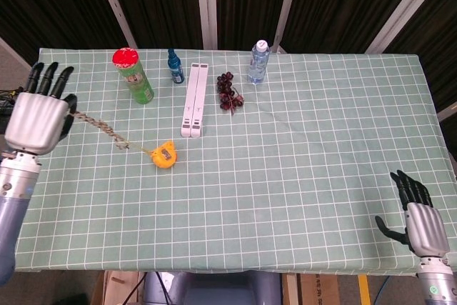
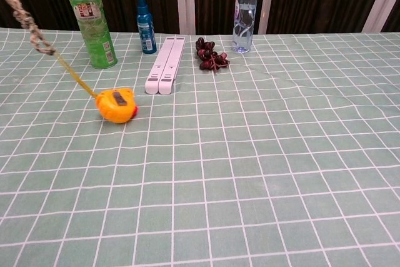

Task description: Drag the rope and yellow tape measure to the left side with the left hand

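The yellow tape measure (image 1: 163,156) lies on the green checked cloth left of centre, also visible in the chest view (image 2: 117,105). A braided rope (image 1: 100,127) runs from it up and left to my left hand (image 1: 37,116), which holds the rope's end above the table's left edge. In the chest view the rope (image 2: 28,24) rises taut toward the top left corner, and the left hand is out of frame there. My right hand (image 1: 421,216) hangs off the table's near right corner, holding nothing, fingers apart.
Along the back stand a green can with red lid (image 1: 133,75), a small blue bottle (image 1: 175,66), a white folded bar (image 1: 192,98), dark grapes (image 1: 228,91) and a water bottle (image 1: 258,62).
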`<action>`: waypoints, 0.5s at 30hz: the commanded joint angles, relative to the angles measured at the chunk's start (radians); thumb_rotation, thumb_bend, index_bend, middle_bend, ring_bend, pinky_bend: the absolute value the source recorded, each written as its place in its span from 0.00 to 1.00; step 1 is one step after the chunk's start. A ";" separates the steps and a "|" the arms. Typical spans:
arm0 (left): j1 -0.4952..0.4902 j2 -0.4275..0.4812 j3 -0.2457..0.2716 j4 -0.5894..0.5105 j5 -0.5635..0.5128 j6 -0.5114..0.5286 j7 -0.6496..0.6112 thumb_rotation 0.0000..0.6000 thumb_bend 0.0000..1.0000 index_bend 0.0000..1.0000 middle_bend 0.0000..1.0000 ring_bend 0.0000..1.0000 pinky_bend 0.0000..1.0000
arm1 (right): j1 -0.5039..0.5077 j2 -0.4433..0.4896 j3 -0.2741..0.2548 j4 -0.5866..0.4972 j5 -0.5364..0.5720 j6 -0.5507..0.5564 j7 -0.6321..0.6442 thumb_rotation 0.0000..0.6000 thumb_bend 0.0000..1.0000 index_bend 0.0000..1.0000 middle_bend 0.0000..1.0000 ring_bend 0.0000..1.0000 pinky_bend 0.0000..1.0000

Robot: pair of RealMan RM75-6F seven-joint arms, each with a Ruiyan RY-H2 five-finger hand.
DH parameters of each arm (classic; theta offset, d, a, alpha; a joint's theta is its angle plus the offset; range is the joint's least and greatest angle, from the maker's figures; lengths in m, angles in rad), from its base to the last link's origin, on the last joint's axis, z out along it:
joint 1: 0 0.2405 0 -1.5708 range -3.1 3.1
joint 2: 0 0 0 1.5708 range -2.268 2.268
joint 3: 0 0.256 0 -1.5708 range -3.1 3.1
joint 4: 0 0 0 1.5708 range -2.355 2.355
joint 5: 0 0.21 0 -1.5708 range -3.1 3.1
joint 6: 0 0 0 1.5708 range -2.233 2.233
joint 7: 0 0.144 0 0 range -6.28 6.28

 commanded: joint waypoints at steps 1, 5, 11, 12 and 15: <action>0.052 0.027 0.029 0.060 0.031 0.016 -0.080 1.00 0.52 0.58 0.08 0.00 0.00 | -0.001 -0.001 0.000 0.000 -0.001 0.003 -0.002 1.00 0.32 0.00 0.00 0.00 0.00; 0.090 0.034 0.053 0.112 0.053 0.015 -0.139 1.00 0.52 0.57 0.08 0.00 0.00 | -0.002 -0.001 0.000 -0.001 -0.003 0.006 -0.003 1.00 0.32 0.00 0.00 0.00 0.00; 0.136 0.033 0.086 0.156 0.067 0.001 -0.203 1.00 0.28 0.37 0.00 0.00 0.00 | -0.004 -0.001 -0.002 0.000 -0.011 0.013 -0.013 1.00 0.32 0.00 0.00 0.00 0.00; 0.147 0.034 0.096 0.154 0.070 -0.008 -0.218 1.00 0.22 0.34 0.00 0.00 0.00 | -0.004 -0.001 -0.003 0.000 -0.011 0.012 -0.014 1.00 0.32 0.00 0.00 0.00 0.00; 0.175 0.037 0.120 0.136 0.080 -0.019 -0.256 1.00 0.07 0.23 0.00 0.00 0.00 | -0.005 0.000 -0.004 0.001 -0.011 0.012 -0.016 1.00 0.32 0.00 0.00 0.00 0.00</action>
